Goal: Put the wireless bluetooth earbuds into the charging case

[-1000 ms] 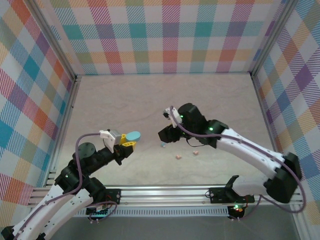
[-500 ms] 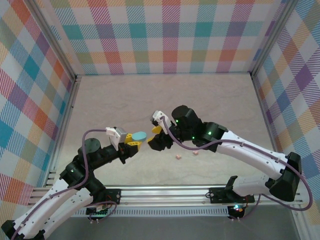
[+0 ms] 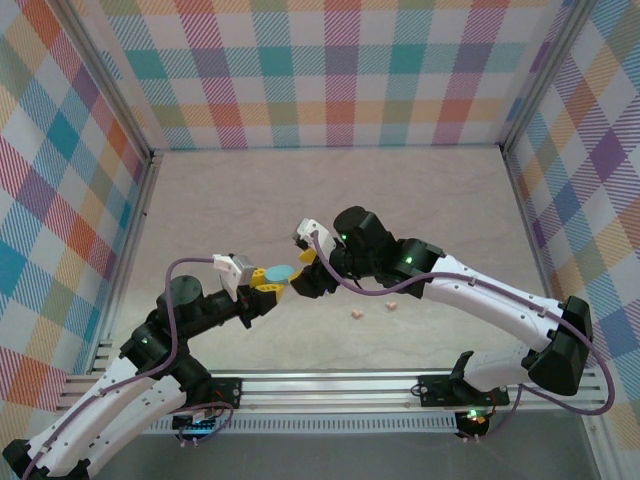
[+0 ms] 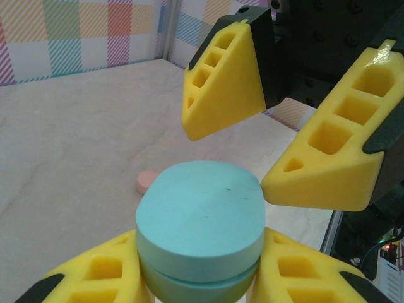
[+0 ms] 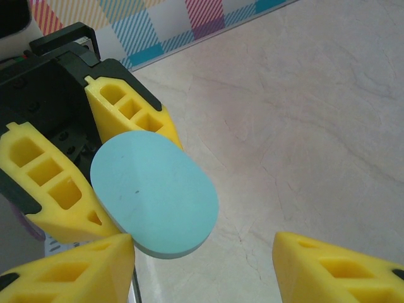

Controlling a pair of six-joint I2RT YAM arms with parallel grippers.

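Left gripper [image 3: 266,281] is clamped on a smooth, matte light-blue oval case [image 4: 201,218], lid closed. Right gripper [image 5: 205,252], with chunky yellow cut-out fingers spread apart, sits right up against it. Two tiny rounded pink earbuds [image 3: 356,313] lie loose on the marbled tabletop [image 3: 430,210].

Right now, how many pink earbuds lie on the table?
2: the left pink earbud and the right pink earbud lie apart by the right arm. Others may be hidden.

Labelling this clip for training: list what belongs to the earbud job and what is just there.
Job:
blue case, held in left gripper
open right gripper
two pink earbuds

Just there:
plaid walls
front metal rail
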